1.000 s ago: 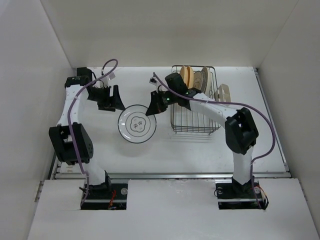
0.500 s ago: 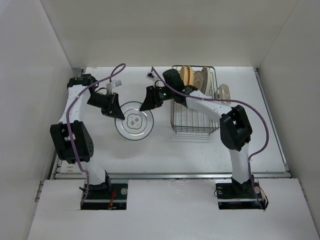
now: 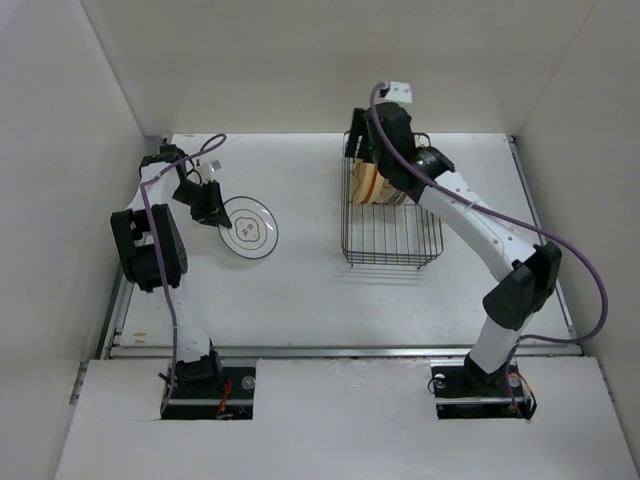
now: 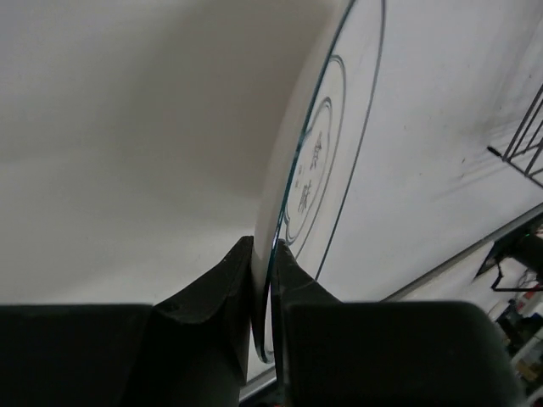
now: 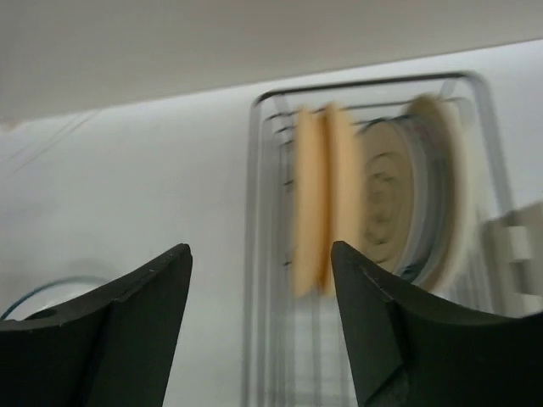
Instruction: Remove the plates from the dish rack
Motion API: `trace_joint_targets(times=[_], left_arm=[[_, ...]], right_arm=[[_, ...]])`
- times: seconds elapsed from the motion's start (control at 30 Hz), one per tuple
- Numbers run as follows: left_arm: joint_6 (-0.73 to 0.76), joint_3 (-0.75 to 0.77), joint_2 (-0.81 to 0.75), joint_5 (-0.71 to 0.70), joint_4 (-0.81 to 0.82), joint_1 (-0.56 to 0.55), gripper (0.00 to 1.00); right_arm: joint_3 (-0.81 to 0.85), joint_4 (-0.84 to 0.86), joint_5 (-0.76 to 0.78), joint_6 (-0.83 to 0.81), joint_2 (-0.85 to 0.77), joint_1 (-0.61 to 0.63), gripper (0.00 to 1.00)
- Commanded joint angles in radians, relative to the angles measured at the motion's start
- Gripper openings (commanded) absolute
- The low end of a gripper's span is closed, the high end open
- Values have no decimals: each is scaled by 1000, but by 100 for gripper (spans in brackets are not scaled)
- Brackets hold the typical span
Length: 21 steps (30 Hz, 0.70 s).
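At the left of the counter (image 3: 300,300), the left gripper (image 4: 265,254) is pinched narrow on the rim of a patterned plate (image 3: 250,228), which is out of the rack (image 3: 343,228) and well apart from it. Whether the plate rests on the counter or hangs just above it I cannot tell. Over the rack's far end, the right gripper (image 5: 259,250) is spread wide and holds nothing. It faces the plates standing upright in the rack: two orange-tan ones (image 5: 318,199) side by side, then a ringed plate (image 5: 392,199) and what looks like a cream one (image 5: 450,182) behind it, all blurred. The job looks partly done: one plate is out but not yet released, about four wait in the rack, and the right gripper seems placed to take the next.
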Motion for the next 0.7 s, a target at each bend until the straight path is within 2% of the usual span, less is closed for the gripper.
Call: trace_joint_targets(times=[0.0, 0.1, 0.17, 0.4, 0.57, 0.67], left_arm=[[-63, 105, 55, -40, 22, 9, 0], [-82, 125, 118, -96, 22, 9, 0], [-93, 125, 147, -140, 22, 9, 0], [-136, 168, 224, -182, -30, 9, 36], [-126, 168, 245, -229, -49, 9, 43], [-107, 168, 245, -278, -67, 9, 50]], right_arm=[[27, -132, 446, -29, 9, -48, 71], [36, -155, 480, -69, 20, -89, 62], [36, -134, 416, -78, 20, -123, 61], [39, -125, 256, -78, 48, -215, 61], [59, -115, 219, -87, 92, -252, 61], [87, -115, 198, -99, 121, -261, 61]])
